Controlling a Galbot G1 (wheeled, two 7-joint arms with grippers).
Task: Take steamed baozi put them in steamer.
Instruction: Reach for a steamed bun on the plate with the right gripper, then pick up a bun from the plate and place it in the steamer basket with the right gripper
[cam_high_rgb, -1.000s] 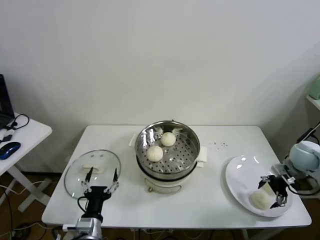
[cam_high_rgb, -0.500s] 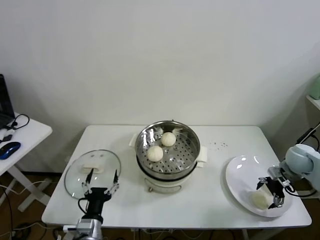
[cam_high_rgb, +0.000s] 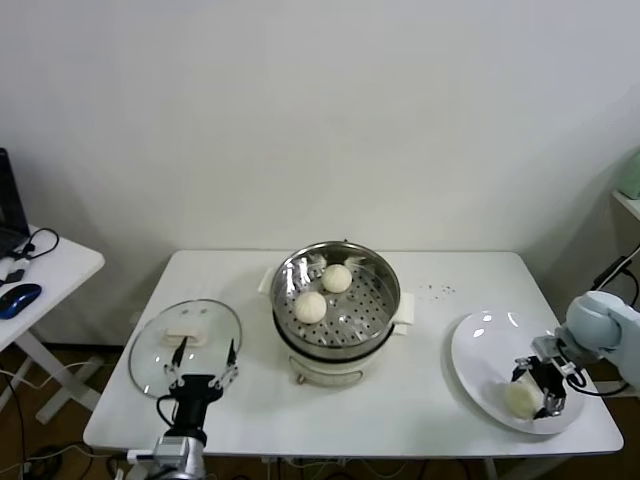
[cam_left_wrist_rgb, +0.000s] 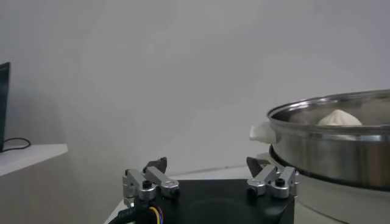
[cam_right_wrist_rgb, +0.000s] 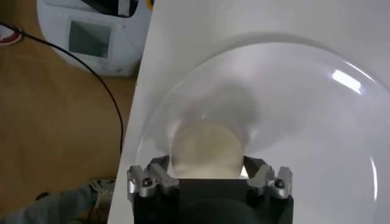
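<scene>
A small round cream-white dough bun (cam_high_rgb: 519, 400) lies on the large white plate (cam_high_rgb: 480, 345) at the right end of the white table (cam_high_rgb: 430, 410), near its front edge. The right gripper (cam_high_rgb: 538, 388) is down over this bun, its fingers (cam_right_wrist_rgb: 159, 178) set either side of it, though whether they press it cannot be told. At the table's middle stands the round shiny stainless-steel steamer (cam_high_rgb: 335, 305) on its white base, with two more buns (cam_high_rgb: 310, 306) on the perforated tray. A flat round glass lid (cam_high_rgb: 185, 345) lies near the left edge. The left gripper (cam_high_rgb: 200, 378) hangs open at the front edge beside the lid. A plain white wall (cam_high_rgb: 320, 120) rises behind.
</scene>
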